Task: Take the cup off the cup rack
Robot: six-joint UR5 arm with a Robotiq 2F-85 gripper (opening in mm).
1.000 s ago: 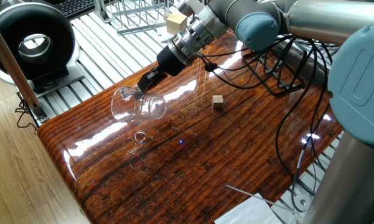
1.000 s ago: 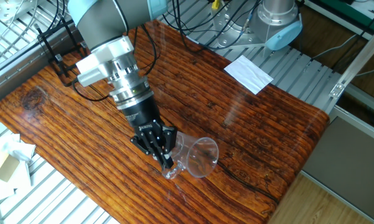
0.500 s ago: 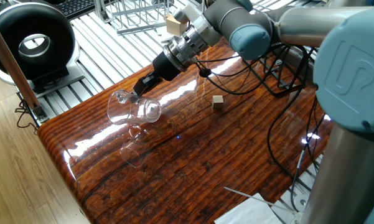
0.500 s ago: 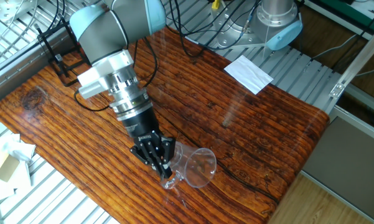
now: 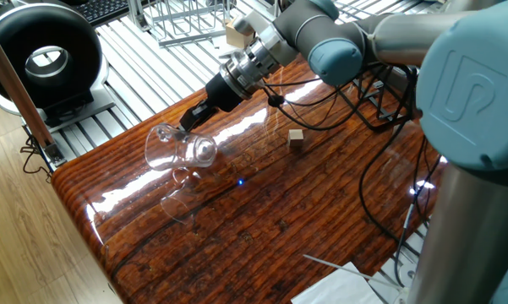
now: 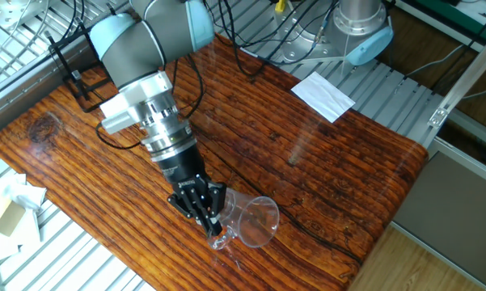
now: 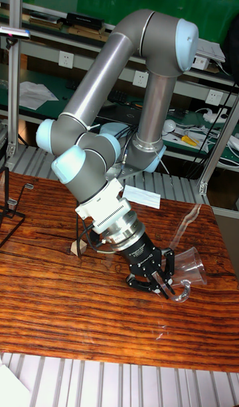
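Note:
The clear glass cup (image 5: 172, 149) hangs on its side just over the wooden table, near the corner far from the rack. My gripper (image 5: 187, 126) is shut on the cup's handle end, with the open mouth pointing away from the arm. The other fixed view shows the gripper (image 6: 213, 228) and the cup (image 6: 252, 220) close to the table's front edge. The tall view shows the gripper (image 7: 170, 288) holding the cup (image 7: 190, 263) tilted. The black wire cup rack (image 6: 71, 71) stands at the table's far corner with nothing on it, and its edge shows at the left (image 7: 9, 214).
A small wooden cube (image 5: 297, 138) lies mid-table. A silver wire frame (image 5: 179, 22) and a wooden block (image 5: 237, 30) sit on the slatted surface beyond the table. A black round fan (image 5: 42, 56) stands at the left. White paper (image 6: 323, 94) lies at one corner. Cables trail near the arm's base.
The gripper has carried the cup a little further from the rack, toward the table's edge, and slightly lower. Its grip on the cup has not changed.

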